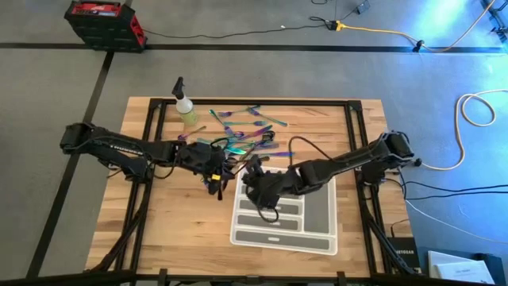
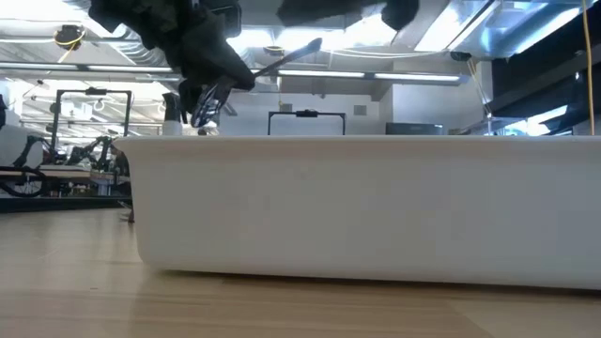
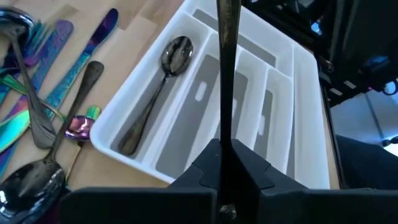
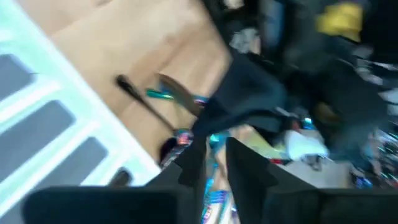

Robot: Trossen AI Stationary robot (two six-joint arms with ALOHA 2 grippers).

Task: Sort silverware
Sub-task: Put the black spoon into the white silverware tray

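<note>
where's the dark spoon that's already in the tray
In the left wrist view the dark spoon lies alone in the tray's outermost slot, the one next to the loose silverware on the table.

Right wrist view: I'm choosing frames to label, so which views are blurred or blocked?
Right wrist view: smeared by motion, the silverware only streaks. Low view: the tray wall fills the frame, bright ceiling lights behind. Left wrist view: sharp, the dark spoon in the tray crisp. High view: evenly lit and clear.
</note>
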